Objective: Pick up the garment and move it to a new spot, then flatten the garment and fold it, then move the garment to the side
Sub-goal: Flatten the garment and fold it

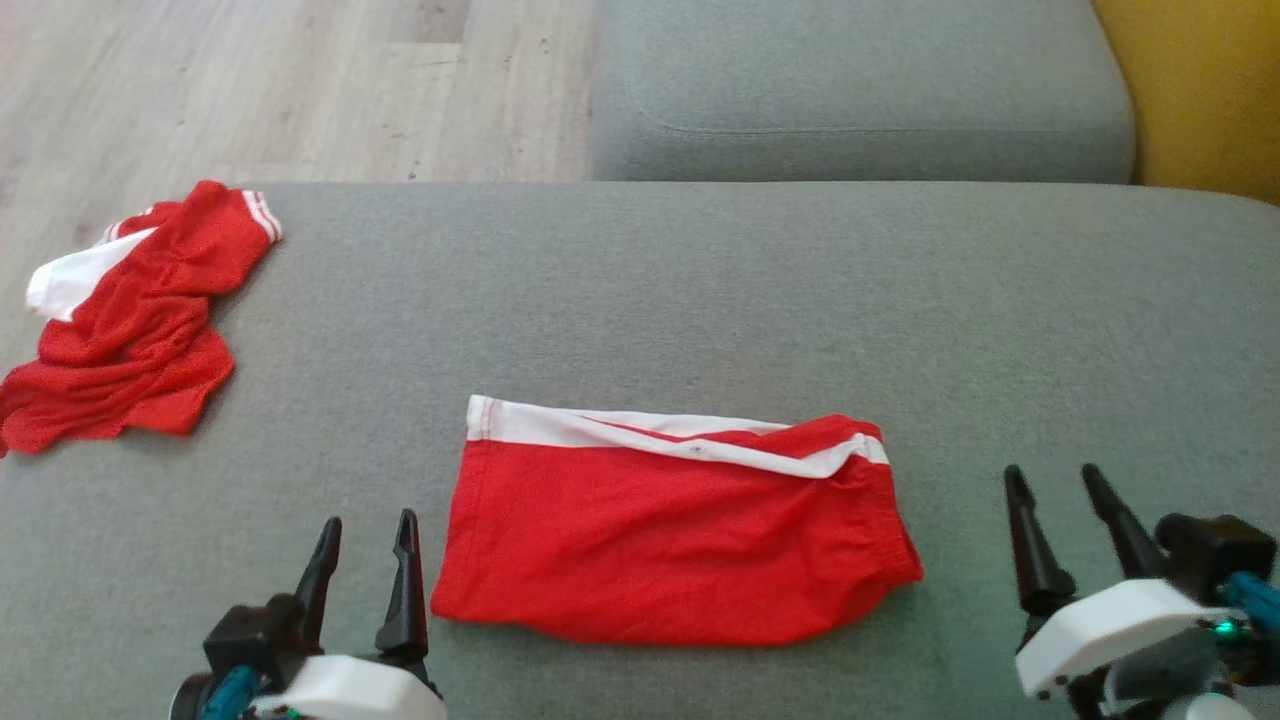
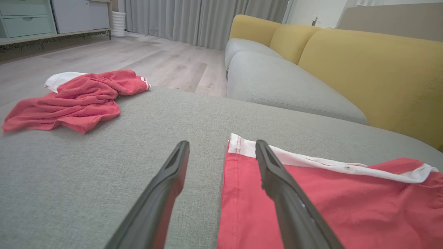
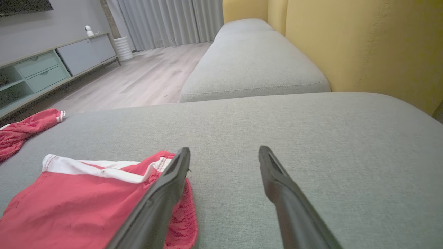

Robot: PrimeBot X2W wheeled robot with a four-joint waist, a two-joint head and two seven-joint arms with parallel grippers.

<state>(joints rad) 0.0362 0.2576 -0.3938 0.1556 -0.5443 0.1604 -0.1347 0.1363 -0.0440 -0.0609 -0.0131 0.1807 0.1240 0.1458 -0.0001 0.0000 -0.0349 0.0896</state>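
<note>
1. While both claws stand empty, the folded garment (image 1: 670, 540), red with a white band, lies flat on the grey sofa cushion (image 1: 700, 290) between them. Its near-left corner is just beside the left claw (image 1: 370, 517), and its rumpled right end is a little apart from the right claw (image 1: 1052, 470).
2. Left claw: fingers spread wide, holding nothing. In the left wrist view its inner finger crosses the garment's edge, but contact cannot be told.
3. Right claw: fingers spread wide, holding nothing, with bare cushion ahead of it.
4. Stage, as judged: the fold looks done, and the move to the side remains.
5. Hazard: a pinch that takes only the top layer would likely peel the fold open.
6. Hazard: a grip at one end alone would leave the far end to droop or drag on the rough weave and bunch up.
7. Hazard: the right end is already puckered, so a hold there may slip.
8. Obstruction: a second red garment (image 1: 130, 330) lies crumpled ahead and outward of the left claw, near the cushion's corner. Setting down there risks overlap, or a slide onto the wooden floor (image 1: 250, 80).
9. Surroundings: another grey cushion (image 1: 860, 90) lies far ahead, and a yellow backrest (image 1: 1200, 90) stands beyond the right claw. That side of the cushion is bare.
</note>
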